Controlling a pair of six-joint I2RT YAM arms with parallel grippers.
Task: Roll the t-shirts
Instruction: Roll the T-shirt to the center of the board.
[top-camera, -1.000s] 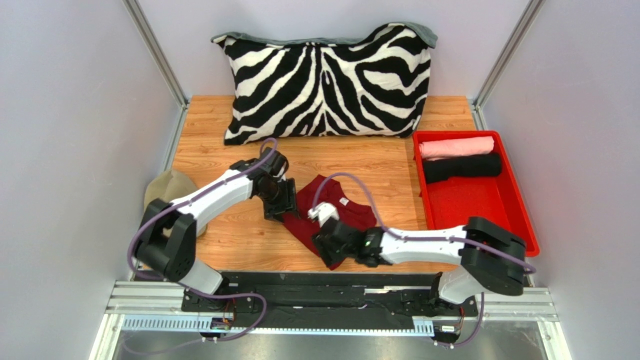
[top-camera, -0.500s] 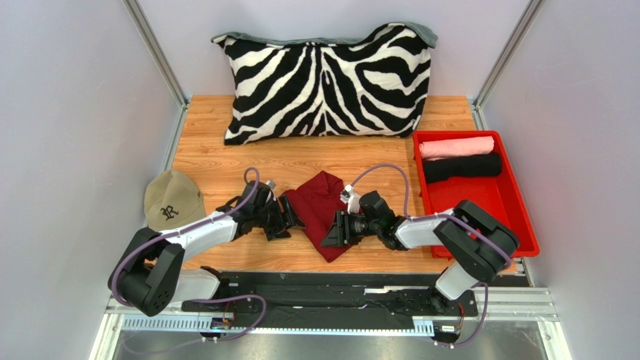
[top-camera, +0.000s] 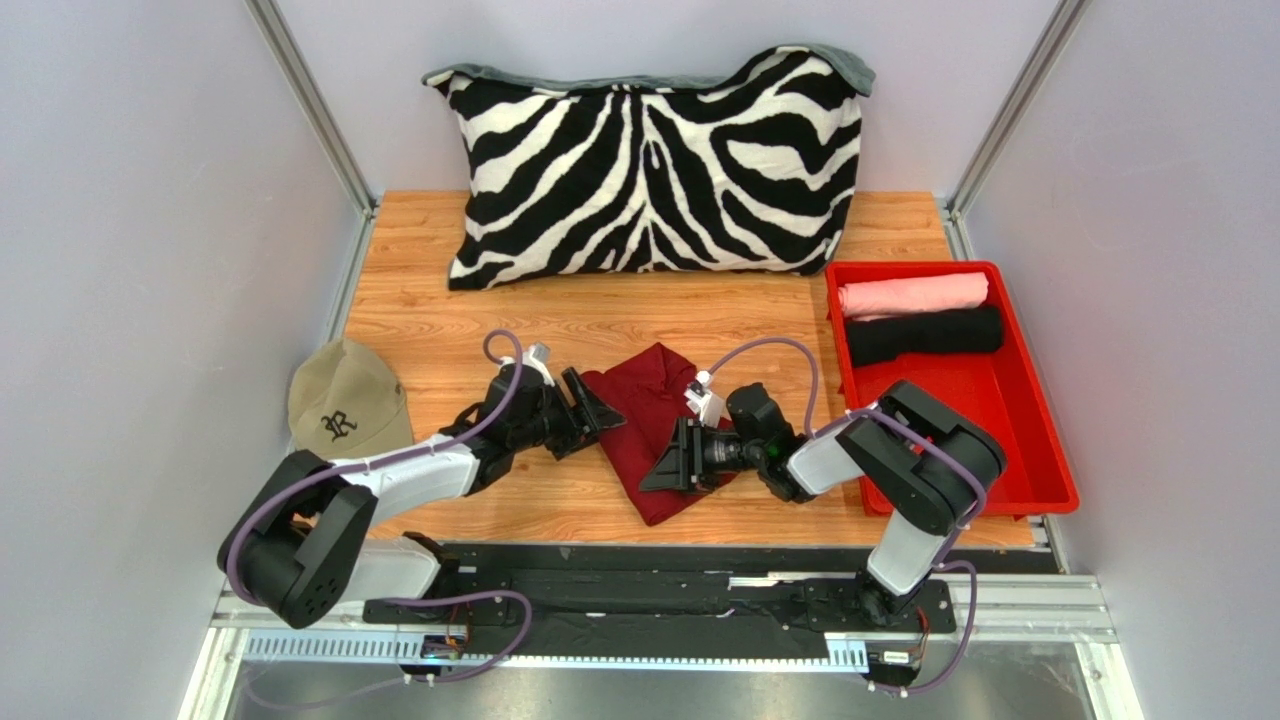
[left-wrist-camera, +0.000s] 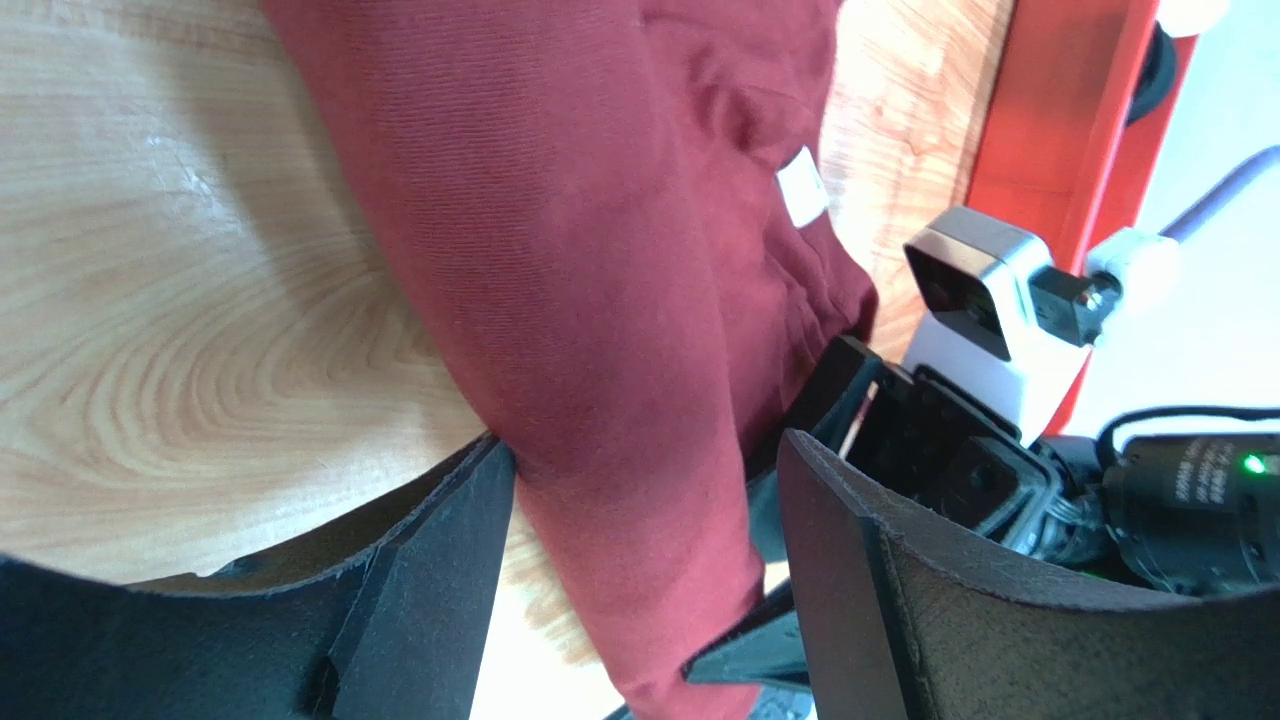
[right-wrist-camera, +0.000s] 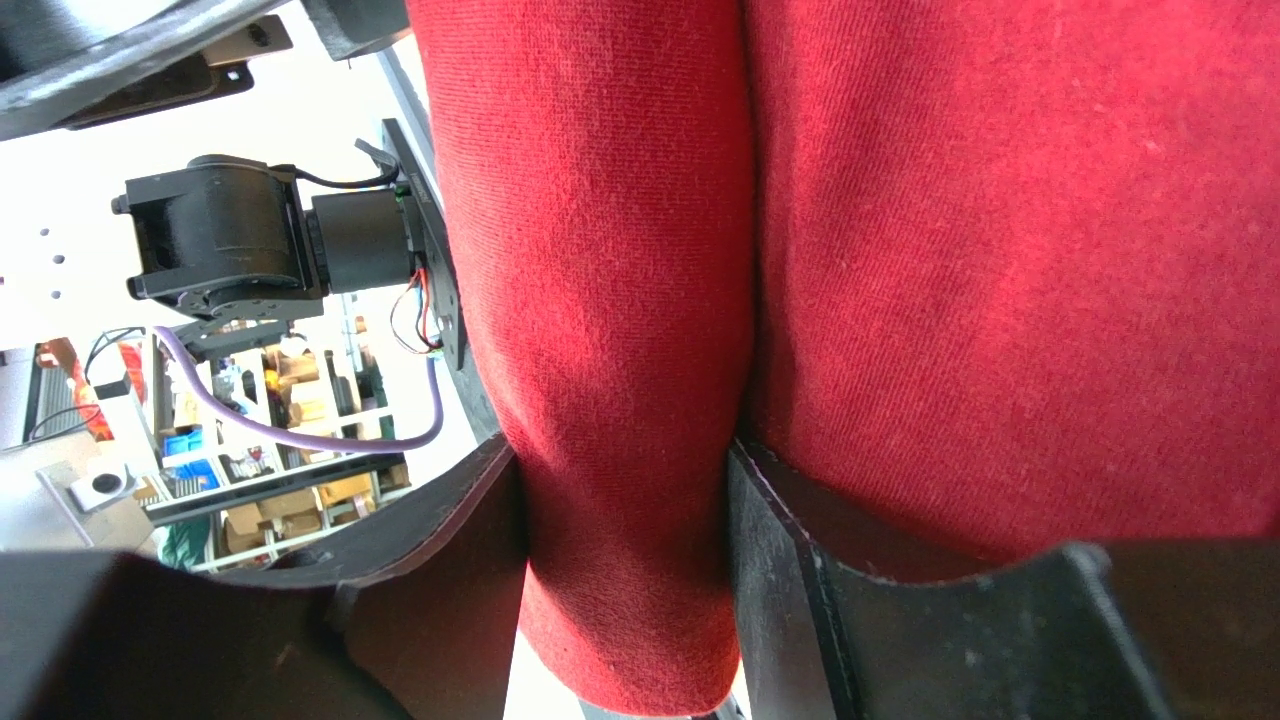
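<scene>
From above, the maroon t-shirt (top-camera: 649, 408) lies bunched a little toward 6 o'clock of the middle of the wooden counter (top-camera: 436, 308). The left jaws meet its 9 o'clock edge and the right jaws press in at about 5 o'clock, so the two wrists face each other across the cloth. Only this view shows the surroundings: the zebra-striped pillow (top-camera: 654, 158) stands at 12 o'clock and the khaki cap (top-camera: 346, 402) sits at 9 o'clock. The red tray (top-camera: 962, 405) at 3 o'clock holds a rolled pink t-shirt (top-camera: 912, 293) with a rolled black t-shirt (top-camera: 924, 333) just beside it. From this height it is impossible to tell how wide either pair of jaws stands. The left wrist view settles that for its own side. Its two dark fingers (left-wrist-camera: 428, 578) stand spread apart astride a thick fold of the maroon cloth, which touches the finger toward 7 o'clock while a narrow dark gap separates it from the other, so these jaws are open around the fold rather than pinching it. This view also shows a small white label on the shirt, bare wood toward 9 o'clock, the right wrist's white camera block at 3 o'clock and a strip of the tray at 1 o'clock. In the right wrist view red cloth covers the middle and right. A fat fold runs down between the fingers (right-wrist-camera: 451, 555), filling the space and touching both, so the right jaws are gripping the shirt. The left arm's black motor shows at 10 o'clock, and no counter is visible.
</scene>
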